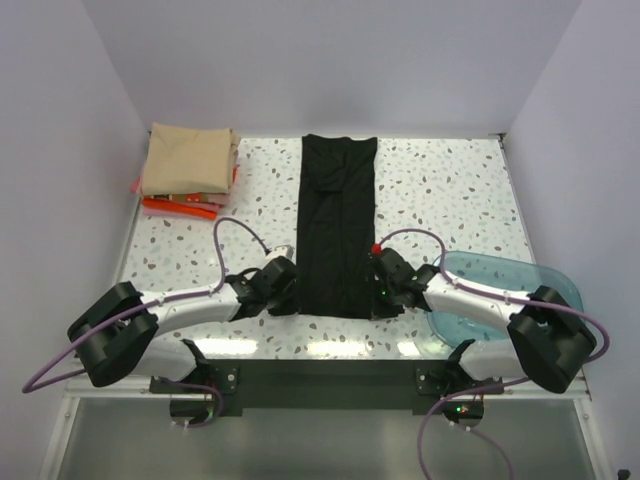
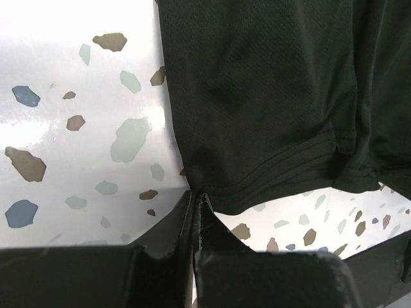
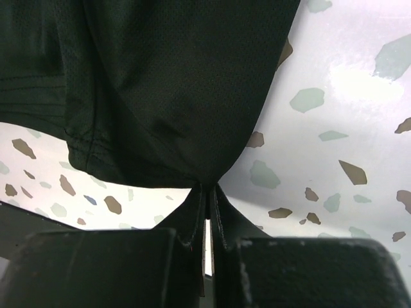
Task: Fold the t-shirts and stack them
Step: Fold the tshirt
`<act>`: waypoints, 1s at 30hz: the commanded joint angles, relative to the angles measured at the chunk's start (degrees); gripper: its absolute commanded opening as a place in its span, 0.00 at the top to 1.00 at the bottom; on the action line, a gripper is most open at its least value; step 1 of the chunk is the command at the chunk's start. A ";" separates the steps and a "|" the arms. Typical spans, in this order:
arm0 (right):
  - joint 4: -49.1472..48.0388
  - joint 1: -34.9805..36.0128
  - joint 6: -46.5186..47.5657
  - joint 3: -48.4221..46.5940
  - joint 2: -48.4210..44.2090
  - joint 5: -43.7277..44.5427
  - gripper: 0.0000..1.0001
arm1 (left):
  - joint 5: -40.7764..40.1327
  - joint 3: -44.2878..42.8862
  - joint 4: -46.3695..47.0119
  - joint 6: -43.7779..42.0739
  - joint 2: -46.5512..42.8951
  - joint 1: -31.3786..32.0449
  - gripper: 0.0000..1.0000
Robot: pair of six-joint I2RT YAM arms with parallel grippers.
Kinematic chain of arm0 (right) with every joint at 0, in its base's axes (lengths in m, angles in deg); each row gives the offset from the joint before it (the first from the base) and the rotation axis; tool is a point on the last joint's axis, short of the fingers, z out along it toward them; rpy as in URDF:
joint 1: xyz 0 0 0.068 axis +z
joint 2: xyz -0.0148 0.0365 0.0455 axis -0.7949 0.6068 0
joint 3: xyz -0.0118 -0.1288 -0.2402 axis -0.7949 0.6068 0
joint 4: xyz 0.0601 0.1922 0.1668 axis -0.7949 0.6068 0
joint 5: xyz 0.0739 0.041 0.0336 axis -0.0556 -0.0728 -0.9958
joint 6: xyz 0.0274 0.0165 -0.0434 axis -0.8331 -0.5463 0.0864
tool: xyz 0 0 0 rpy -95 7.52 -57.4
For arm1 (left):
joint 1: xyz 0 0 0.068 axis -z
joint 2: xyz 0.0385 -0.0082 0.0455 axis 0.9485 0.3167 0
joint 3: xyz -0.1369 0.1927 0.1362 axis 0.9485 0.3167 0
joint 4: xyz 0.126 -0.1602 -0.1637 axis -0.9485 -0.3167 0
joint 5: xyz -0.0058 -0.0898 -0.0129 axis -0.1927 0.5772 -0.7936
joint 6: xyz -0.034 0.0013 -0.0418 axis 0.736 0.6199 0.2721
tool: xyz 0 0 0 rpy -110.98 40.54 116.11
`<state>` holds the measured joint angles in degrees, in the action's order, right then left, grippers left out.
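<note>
The black t-shirt [image 1: 338,225] lay in the middle of the table [image 1: 440,190] as a long narrow strip, with its sides already turned in. I judge that the first part of the fold was done.

The left gripper [image 2: 194,192] was closed on the near left corner of this shirt, with the hem cloth pinched between its jaws. The right gripper [image 3: 207,187] was closed in the same way on the near right corner. In both wrist views the hem hung a little above the table at the pinch. The two grips were probably placed on the corners so that the near edge could rise level and travel toward the far end of the shirt, to halve the strip.

Far to the left of the black shirt, the tan t-shirt [image 1: 190,158] rested folded on the red-orange t-shirt [image 1: 178,208]. This pile seemed to be the stack that waited for the black one. Near the right side of the black shirt stood a teal bowl [image 1: 490,262], apart from the cloth.
</note>
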<state>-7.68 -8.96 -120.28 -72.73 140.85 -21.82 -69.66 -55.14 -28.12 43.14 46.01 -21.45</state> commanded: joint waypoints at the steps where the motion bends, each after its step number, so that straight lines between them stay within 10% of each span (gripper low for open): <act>1: 0.18 0.18 0.81 -0.28 -1.87 2.05 1.00 | -0.99 0.41 2.32 -1.01 -2.96 0.54 1.00; 12: 6.08 -0.35 5.73 -11.88 -4.25 13.92 1.00 | -7.76 -11.00 -2.16 -4.26 -3.14 -1.12 1.00; 30: 1.51 -14.76 15.14 -40.70 19.82 10.07 1.00 | -0.12 -37.72 1.79 -16.12 19.44 -17.99 1.00</act>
<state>-4.92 -22.47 -107.89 -108.97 158.33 -10.17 -71.25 -87.99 -28.34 30.13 63.51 -36.90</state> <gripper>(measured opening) 0.015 0.017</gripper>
